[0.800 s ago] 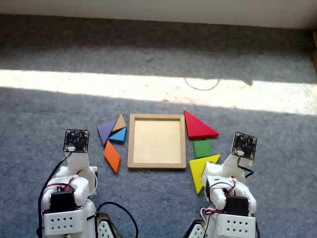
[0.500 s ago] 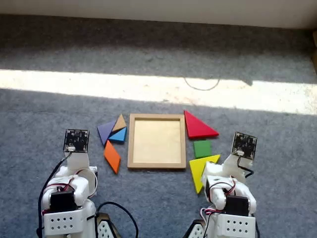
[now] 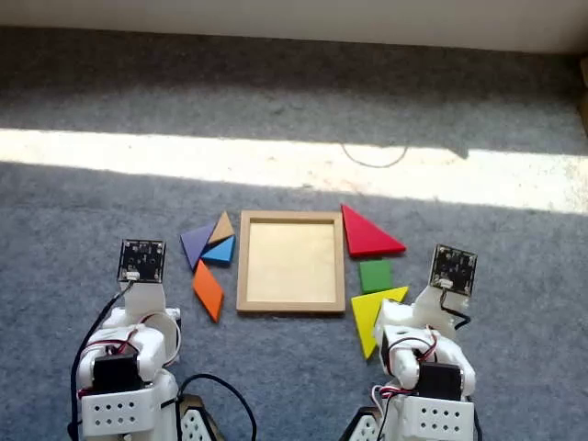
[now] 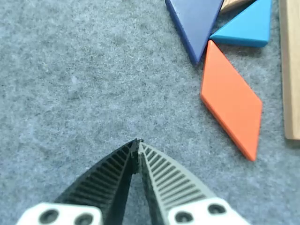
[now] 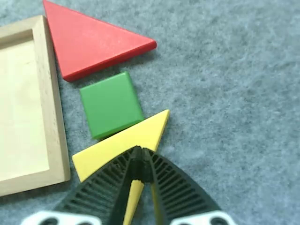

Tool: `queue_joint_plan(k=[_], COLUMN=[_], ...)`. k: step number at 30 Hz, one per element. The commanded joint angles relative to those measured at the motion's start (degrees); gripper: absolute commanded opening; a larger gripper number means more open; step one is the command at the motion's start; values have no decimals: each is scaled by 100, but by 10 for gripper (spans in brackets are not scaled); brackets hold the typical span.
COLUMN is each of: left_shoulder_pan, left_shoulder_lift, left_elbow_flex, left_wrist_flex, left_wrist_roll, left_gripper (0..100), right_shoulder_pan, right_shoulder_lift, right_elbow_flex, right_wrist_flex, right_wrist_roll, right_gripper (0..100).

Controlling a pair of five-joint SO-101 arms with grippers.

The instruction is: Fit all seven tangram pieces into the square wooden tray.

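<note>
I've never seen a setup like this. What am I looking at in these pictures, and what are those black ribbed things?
Two small robot arms sit side by side. One picture looks down from above; the other two come from a camera on each wrist. The ribbed things are their pincers, left gripper and right gripper, both shut, holding nothing. On the grey carpet lies a square wooden tray, all seven pieces outside it: purple triangle, tan triangle, blue triangle and orange parallelogram by the left arm; red triangle, green square and yellow triangle by the right arm.

no legible text, no labels, numbers or signs, wooden tray (image 3: 243, 266) unmarked
</note>
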Motion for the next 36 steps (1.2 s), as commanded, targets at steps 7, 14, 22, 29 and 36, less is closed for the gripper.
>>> queue_joint_plan(k=[7,14,22,29,36], left_shoulder_pan=[-66,-66,-66,-66,418], left_shoulder_lift=[-180,-180,-180,-180,-180], left_elbow_flex=[119,119,119,119,119], left_wrist_flex=[35,35,35,35,62], left_wrist_roll=[-53,-53,-53,-53,-53], left_gripper=[5,5,5,5,5], right_shoulder_pan=[-40,-40,-40,-66,-66], right_shoulder_lift=[-48,-48,-48,-48,-48], right_elbow_flex=[857,857,857,857,857], right_wrist_flex=[22,22,22,22,40], right_wrist_roll=[-35,-35,-35,-35,-35], right_gripper=[5,5,5,5,5])
